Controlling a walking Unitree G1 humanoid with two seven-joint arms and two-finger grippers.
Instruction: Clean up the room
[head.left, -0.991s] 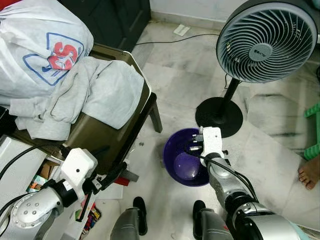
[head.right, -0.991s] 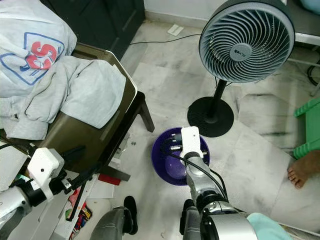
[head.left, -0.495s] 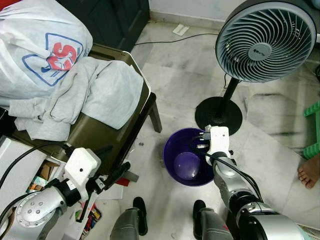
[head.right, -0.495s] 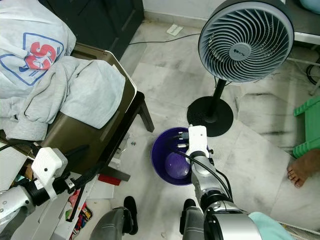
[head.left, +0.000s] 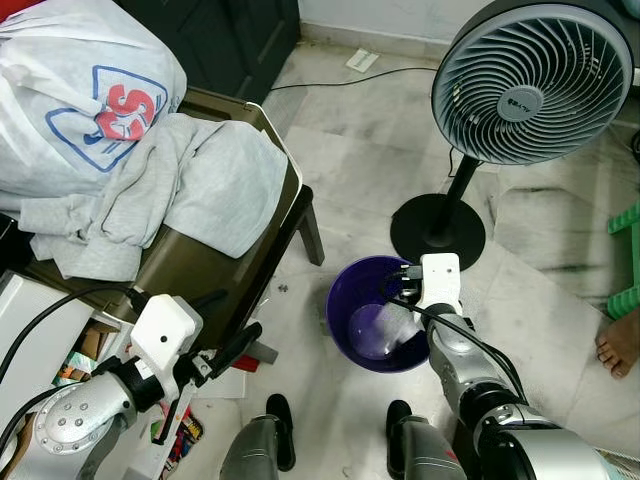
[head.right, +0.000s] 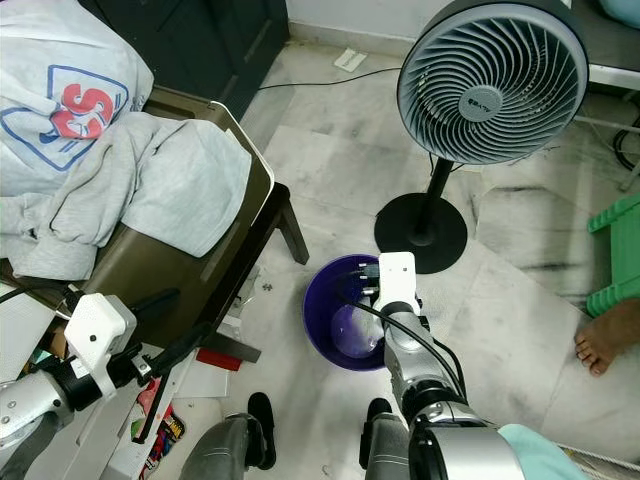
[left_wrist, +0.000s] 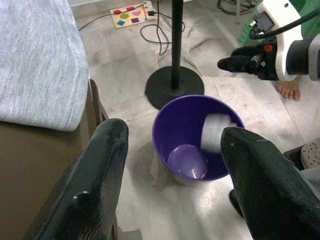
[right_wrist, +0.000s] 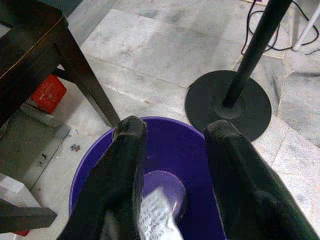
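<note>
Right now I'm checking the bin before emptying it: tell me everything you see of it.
The bin is a round, deep purple tub, plastic by its look, upright on the marble floor between the chair and the fan's base. A blurred pale item shows inside it, below the open right end effector.

**Colours in this shot**

Purple bucket (head.left: 345, 315) with a pale, whitish crumpled thing (left_wrist: 216, 132) blurred inside. Standing fan (head.left: 530, 85) has a grey grille with a black pole and round black base. Floor (head.left: 350, 150) is grey-white marble with darker veins. Chair (head.left: 215, 270) is dark olive-brown, piled with light grey clothes (head.left: 190, 180), one with a red and blue logo. Both grippers have black fingers (left_wrist: 102, 165) and white housings. Green stool (head.left: 625, 260) at the edge.
</note>
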